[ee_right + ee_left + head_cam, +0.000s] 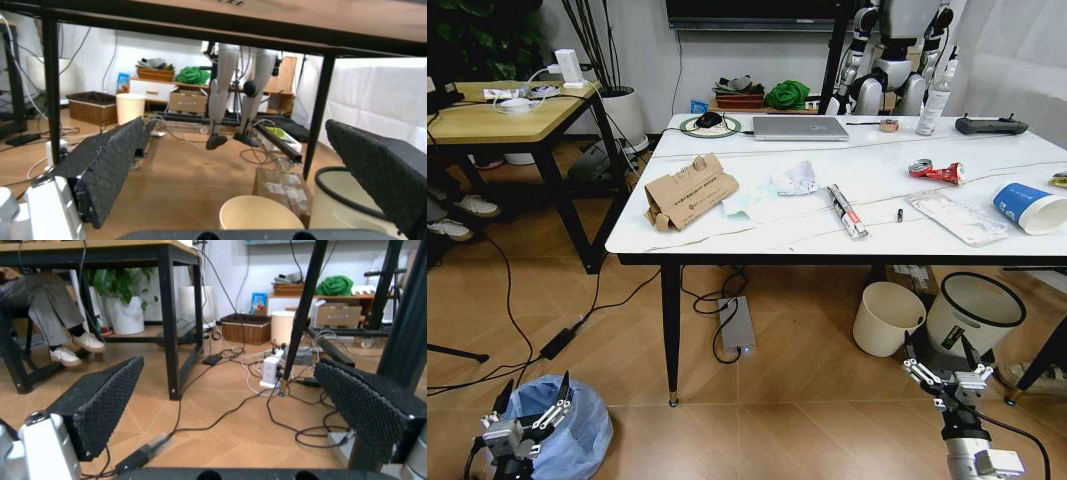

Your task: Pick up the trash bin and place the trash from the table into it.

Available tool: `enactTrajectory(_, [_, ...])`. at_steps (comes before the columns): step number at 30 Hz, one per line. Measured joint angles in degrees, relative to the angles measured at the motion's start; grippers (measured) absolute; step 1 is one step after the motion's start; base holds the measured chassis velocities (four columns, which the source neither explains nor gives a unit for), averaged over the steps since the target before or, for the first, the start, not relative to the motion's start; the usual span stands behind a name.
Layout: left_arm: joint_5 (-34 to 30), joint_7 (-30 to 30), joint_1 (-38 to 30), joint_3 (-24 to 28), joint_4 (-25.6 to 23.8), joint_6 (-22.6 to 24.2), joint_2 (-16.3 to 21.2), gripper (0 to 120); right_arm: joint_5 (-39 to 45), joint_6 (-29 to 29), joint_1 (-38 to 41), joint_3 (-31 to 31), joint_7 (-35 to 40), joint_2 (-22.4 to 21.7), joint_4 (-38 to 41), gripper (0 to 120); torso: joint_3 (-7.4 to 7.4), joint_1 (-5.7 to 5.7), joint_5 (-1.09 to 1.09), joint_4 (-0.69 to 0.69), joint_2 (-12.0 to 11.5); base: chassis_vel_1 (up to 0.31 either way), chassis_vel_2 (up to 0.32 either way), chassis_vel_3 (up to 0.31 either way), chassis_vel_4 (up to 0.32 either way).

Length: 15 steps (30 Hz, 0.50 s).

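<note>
Left gripper: the left gripper (527, 415) hangs low near the floor at the robot's left, just over the trash bin, its black textured fingers (100, 405) spread apart with nothing between them.
Trash bin: a small bin lined with a crinkled, translucent light-blue plastic bag (567, 425) stands on the wooden floor, left of the table's front left leg and right under the left gripper.
Table: the large rectangular table with a white marble-look top and black legs (847, 240) stands ahead of the robot.
Trash on the table, left to right: a torn brown cardboard piece (689, 190) near the left end; crumpled white paper (793, 179) beside it; a slim wrapped tube-shaped packet (847, 210) near the middle; a crushed red can (935, 171) farther right; a flat clear plastic packaging sheet (957, 217) near the front edge; a blue paper cup (1029, 207) lying on its side at the right end.
Under the table: a cream round bin (887, 318) and, just beside it to the right, a white bin with a black rim (972, 312).
Right gripper: the right gripper (947, 375) hovers low at the robot's right, in front of the white bin, fingers (110, 172) parted and holding nothing.
</note>
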Motion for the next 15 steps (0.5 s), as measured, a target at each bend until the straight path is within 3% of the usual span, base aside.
enactTrajectory(15, [0.7, 0.1, 1.5, -1.1, 0.2, 1.2, -0.6, 100, -0.2, 1.0, 1.5, -1.5, -1.2, 0.0, -2.6, 100, -2.16, -1.23, 0.00, 0.00, -3.4, 0.000, 0.000, 0.000, 0.000])
